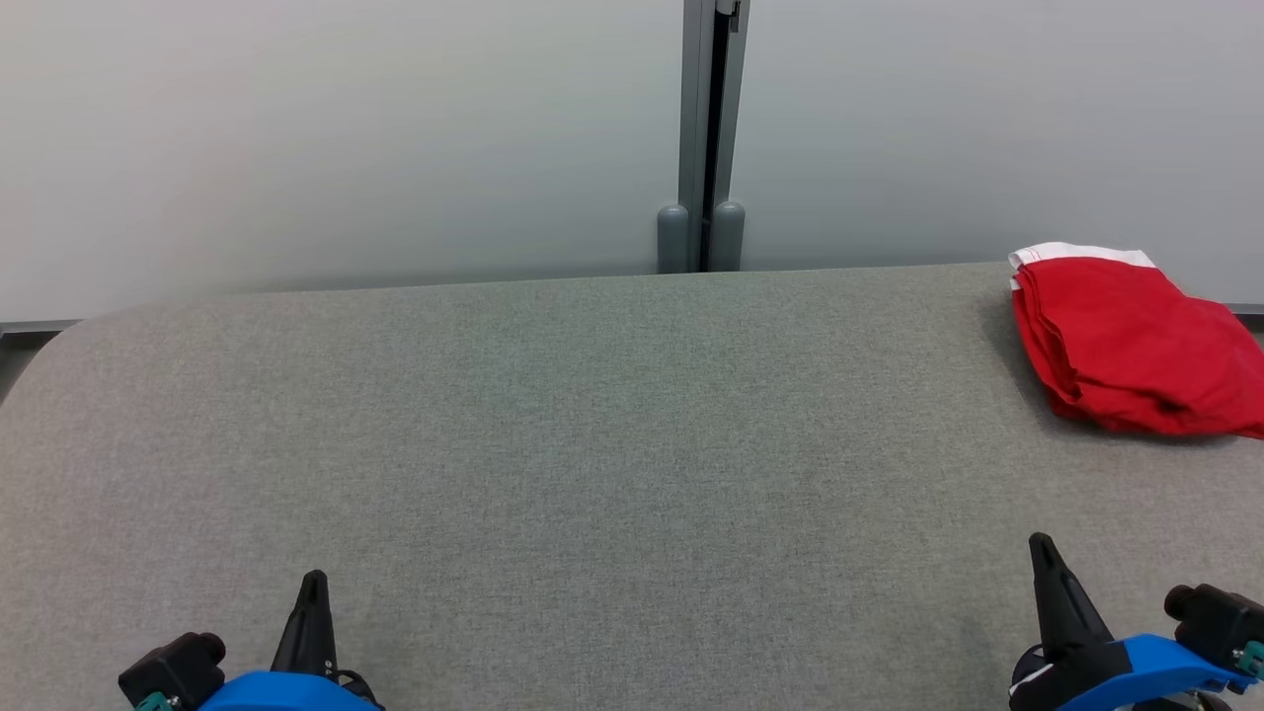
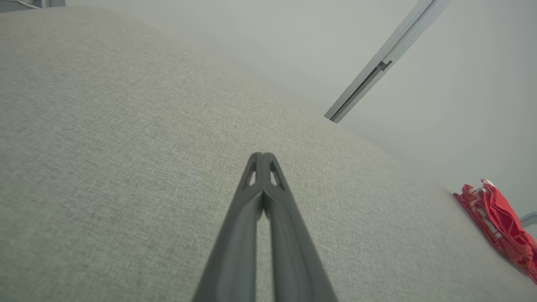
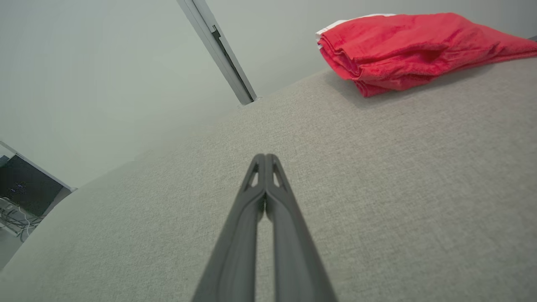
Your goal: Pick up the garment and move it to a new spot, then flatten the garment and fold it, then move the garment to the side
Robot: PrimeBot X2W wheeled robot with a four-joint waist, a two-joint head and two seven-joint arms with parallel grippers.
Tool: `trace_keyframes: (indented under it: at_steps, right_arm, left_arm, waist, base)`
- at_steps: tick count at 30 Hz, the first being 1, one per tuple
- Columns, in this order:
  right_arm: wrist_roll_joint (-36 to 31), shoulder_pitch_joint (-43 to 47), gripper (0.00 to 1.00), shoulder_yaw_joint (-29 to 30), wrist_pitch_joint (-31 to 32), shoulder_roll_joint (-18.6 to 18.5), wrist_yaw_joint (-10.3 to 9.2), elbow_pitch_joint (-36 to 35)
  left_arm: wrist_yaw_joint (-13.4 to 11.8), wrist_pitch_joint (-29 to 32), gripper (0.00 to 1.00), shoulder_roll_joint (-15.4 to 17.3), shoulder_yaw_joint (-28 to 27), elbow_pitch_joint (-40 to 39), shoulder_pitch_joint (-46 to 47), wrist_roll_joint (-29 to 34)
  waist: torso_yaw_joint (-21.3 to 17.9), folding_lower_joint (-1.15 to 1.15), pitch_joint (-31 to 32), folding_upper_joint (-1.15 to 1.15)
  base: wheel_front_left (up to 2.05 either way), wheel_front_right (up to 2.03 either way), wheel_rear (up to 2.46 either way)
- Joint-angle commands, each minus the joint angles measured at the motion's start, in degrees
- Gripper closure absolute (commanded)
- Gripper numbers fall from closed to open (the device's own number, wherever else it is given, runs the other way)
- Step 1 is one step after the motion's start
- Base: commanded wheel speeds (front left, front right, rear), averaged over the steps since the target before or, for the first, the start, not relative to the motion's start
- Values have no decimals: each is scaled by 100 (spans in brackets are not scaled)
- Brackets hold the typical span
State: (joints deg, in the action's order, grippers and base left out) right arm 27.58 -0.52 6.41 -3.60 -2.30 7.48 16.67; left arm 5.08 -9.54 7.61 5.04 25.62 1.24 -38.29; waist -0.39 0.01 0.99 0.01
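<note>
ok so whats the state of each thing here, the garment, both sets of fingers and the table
red garment: folded in a bundle, lying at the table's far right, untouched
left fingers: shut, holding nothing, over the table
right fingers: shut, holding nothing, short of the garment
table: grey cloth top, bearing the garment

Left hand [image 1: 314,576] and right hand [image 1: 1039,541], both closed.
Fingers [image 2: 235,235] pressed tip to tip, pointing forward; blue wrists [image 1: 1145,667] seem level, though barely in view.
</note>
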Motion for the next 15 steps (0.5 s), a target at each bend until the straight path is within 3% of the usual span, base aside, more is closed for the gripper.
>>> trace_keyframes:
  at_steps: [1,15]
  right_arm:
    - [264,-165,100,6,36,-31,1,-115]
    - [1501,-263,100,6,229,-40,1,-154]
  left_arm:
    - [30,56,100,15,-76,-137,171,-216]
    - [74,364,100,-84,-293,-350,253,-1252]
  waist:
    - [1,0,-2,-1]
    - [6,0,-17,-1]
  base:
    - [0,0,0]
    - [0,0,0]
